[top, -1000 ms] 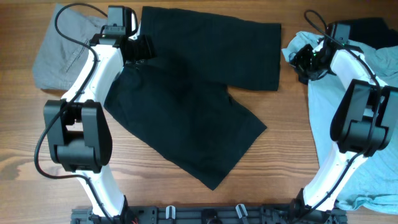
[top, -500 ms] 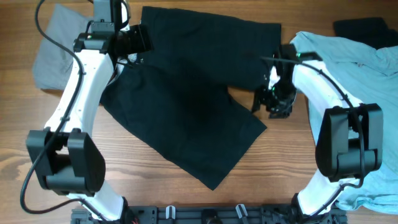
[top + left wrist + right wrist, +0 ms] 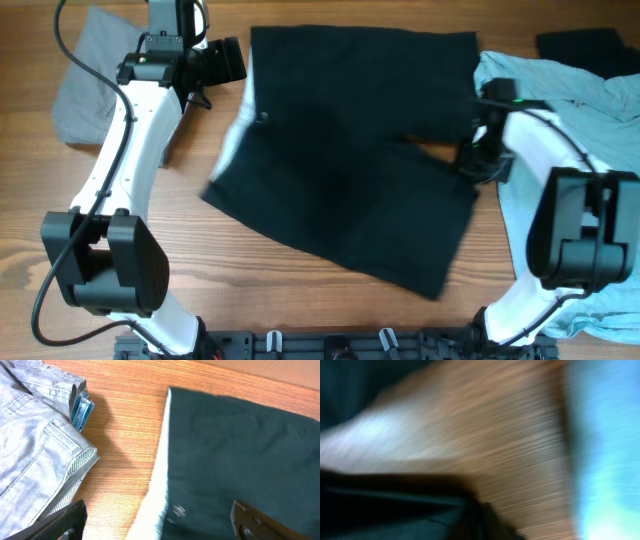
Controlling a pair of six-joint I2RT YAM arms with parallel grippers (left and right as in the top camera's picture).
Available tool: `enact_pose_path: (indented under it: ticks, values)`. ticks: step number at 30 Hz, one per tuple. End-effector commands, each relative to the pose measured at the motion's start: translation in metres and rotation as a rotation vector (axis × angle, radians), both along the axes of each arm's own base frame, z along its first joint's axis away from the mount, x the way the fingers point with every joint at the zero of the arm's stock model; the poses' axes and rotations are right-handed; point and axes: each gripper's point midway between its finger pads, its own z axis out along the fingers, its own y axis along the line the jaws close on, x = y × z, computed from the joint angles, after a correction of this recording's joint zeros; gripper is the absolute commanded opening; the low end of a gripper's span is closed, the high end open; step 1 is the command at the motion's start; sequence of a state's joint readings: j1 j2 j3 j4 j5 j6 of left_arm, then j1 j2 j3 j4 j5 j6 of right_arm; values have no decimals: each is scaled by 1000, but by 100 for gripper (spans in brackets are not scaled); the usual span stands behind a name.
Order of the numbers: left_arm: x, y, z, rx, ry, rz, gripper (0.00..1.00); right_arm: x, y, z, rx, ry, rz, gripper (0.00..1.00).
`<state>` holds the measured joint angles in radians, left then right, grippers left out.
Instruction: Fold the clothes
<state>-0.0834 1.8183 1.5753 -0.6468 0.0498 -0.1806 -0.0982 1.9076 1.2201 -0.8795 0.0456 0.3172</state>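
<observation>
i judge the job barely begun: the black shorts (image 3: 350,170) lie spread and unfolded in the middle of the surface, the grey trousers (image 3: 85,85) are heaped at the far left corner, and the light blue t-shirt (image 3: 600,110) lies along the right edge. my left fingers (image 3: 65,519) stand apart and empty, just beside the shorts' pale edge. my right fingers (image 3: 478,160) sit at the shorts' right hem; whether they're clamped on it, i cannot tell.

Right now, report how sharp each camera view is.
Right wrist: heavily motion-smeared, the table and light blue T-shirt reduced to streaks. Left wrist: sharp on the grey trousers, slight smear at the pale edge of the black shorts. Overhead: motion-blurred at the black shorts and right gripper, evenly lit, no glare.
</observation>
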Motion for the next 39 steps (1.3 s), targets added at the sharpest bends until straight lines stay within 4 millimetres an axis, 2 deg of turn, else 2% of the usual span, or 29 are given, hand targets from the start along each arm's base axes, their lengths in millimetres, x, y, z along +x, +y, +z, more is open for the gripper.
enact_pose_path:
  ticks: [1,5,6,8,10,12,13,14,16,18,19,20,21,23,26,29,30,32,35,36,38,39]
  values:
    - [-11,5,7,24,10,1,100,23,-28,24,-18,-55,-83,40]
    - [-44,17,-15,44,177,20,99,31,5,77,170,-172,-16,45]
    - [-55,27,-18,55,222,43,96,28,15,98,218,-216,-7,45]
    - [-74,50,-12,53,267,95,85,19,32,138,292,-302,25,48]
    - [-90,71,4,37,269,147,84,-4,45,176,334,-356,25,51]
    - [-109,84,21,-17,264,180,86,-31,56,193,345,-340,3,52]
    - [-117,88,25,-38,273,193,93,-43,61,196,351,-312,-24,53]
    - [-131,95,24,-51,317,217,100,-65,70,193,360,-238,-79,53]
    - [-144,97,12,-70,384,244,98,-97,70,166,280,-93,-169,57]
    - [-153,88,-5,-116,435,237,95,-123,83,129,280,38,-235,57]
    - [-159,82,-18,-146,473,227,91,-131,89,117,301,75,-248,57]
    - [-170,68,-38,-221,529,215,87,-144,103,97,358,130,-257,57]
    - [-175,60,-50,-263,552,201,82,-148,107,90,370,146,-263,57]
    - [-195,42,-86,-349,623,179,63,-163,113,69,398,197,-289,56]
    - [-221,31,-124,-391,694,174,62,-171,117,61,421,223,-291,56]
    - [-234,27,-154,-406,717,215,60,-174,117,60,421,234,-294,56]
    - [-233,27,-159,-412,710,229,61,-174,117,60,422,233,-294,56]
    - [-235,23,-170,-448,724,266,70,-175,117,60,420,239,-296,57]
    - [-239,17,-185,-453,772,271,70,-182,114,58,397,262,-305,57]
    - [-236,17,-189,-456,767,278,64,-184,112,56,382,269,-315,57]
    - [-233,18,-193,-469,774,319,42,-188,111,55,375,282,-323,58]
    - [-233,18,-194,-469,773,318,34,-192,108,52,347,295,-347,60]
